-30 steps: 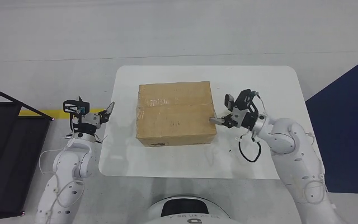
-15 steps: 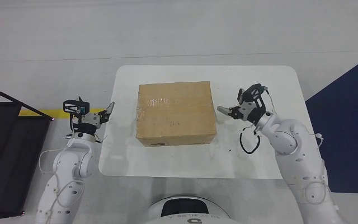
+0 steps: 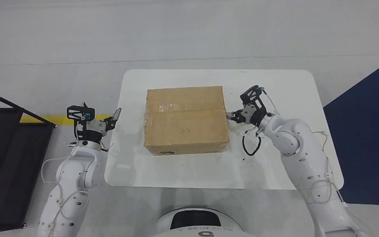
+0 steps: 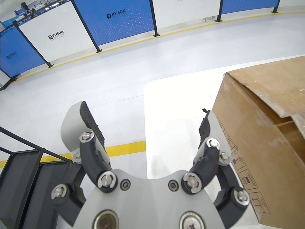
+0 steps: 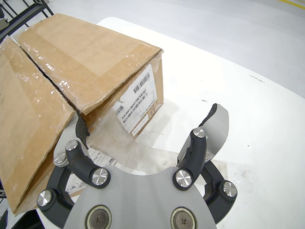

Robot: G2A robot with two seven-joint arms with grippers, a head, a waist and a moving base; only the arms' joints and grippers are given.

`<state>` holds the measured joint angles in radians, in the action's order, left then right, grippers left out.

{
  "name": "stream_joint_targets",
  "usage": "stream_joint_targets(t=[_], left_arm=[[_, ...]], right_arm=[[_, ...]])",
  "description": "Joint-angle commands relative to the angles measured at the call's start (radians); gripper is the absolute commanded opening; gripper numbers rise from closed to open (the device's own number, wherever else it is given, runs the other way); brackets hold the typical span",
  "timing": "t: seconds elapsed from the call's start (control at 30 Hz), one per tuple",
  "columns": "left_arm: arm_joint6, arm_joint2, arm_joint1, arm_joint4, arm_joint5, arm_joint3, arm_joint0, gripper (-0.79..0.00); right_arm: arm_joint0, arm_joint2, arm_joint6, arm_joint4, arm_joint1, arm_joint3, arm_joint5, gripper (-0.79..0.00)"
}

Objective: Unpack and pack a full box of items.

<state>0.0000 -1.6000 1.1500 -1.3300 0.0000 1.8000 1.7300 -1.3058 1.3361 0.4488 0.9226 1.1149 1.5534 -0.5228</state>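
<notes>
One brown taped cardboard box [image 3: 186,120]: centre of white table [image 3: 278,160]; right gripper [image 3: 232,115]: spread, returned to box's right edge at flap seam, opening imminent; left gripper [image 3: 112,118]: spread, off table's left edge.

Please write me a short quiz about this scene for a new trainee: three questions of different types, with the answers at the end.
1. True or false: the left claw is shut on the cardboard box.
2. Which claw has a fingertip at the edge of the box's top flaps? A) left B) right C) both
3. Fill in: the barcode label is on a ____ wall of the box, not on its top.
Key: 1. False: it is open and apart from the box. 2. B, the right claw. 3. side.
</notes>
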Motion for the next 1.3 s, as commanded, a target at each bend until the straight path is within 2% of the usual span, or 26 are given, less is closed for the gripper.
stream_joint_targets(t=[0.0, 0.17, 0.33, 0.57, 0.67, 0.9, 1.07, 1.17, 1.27], left_arm=[[0.000, 0.000, 0.000, 0.000, 0.000, 0.000, 0.000, 0.000], [0.000, 0.000, 0.000, 0.000, 0.000, 0.000, 0.000, 0.000], [0.000, 0.000, 0.000, 0.000, 0.000, 0.000, 0.000, 0.000], [0.000, 0.000, 0.000, 0.000, 0.000, 0.000, 0.000, 0.000], [0.000, 0.000, 0.000, 0.000, 0.000, 0.000, 0.000, 0.000], [0.000, 0.000, 0.000, 0.000, 0.000, 0.000, 0.000, 0.000], [0.000, 0.000, 0.000, 0.000, 0.000, 0.000, 0.000, 0.000], [0.000, 0.000, 0.000, 0.000, 0.000, 0.000, 0.000, 0.000], [0.000, 0.000, 0.000, 0.000, 0.000, 0.000, 0.000, 0.000]], right_arm=[[-0.002, 0.005, 0.008, -0.031, -0.002, 0.006, -0.024, 0.000], [-0.028, 0.029, 0.028, -0.112, -0.010, 0.041, -0.100, 0.000], [-0.104, 0.079, 0.054, -0.182, -0.026, 0.125, -0.204, 0.000], [-0.244, 0.136, 0.098, -0.151, -0.049, 0.270, -0.308, 0.000], [-0.279, 0.137, 0.110, -0.087, -0.054, 0.302, -0.299, 0.000], [-0.305, 0.105, 0.096, 0.024, -0.054, 0.308, -0.199, 0.000], [-0.346, 0.152, -0.018, 0.010, -0.058, 0.345, -0.204, 0.000], [-0.369, 0.190, -0.106, 0.037, -0.056, 0.359, -0.107, 0.000], [-0.376, 0.199, -0.122, 0.033, -0.056, 0.352, -0.093, 0.000]])
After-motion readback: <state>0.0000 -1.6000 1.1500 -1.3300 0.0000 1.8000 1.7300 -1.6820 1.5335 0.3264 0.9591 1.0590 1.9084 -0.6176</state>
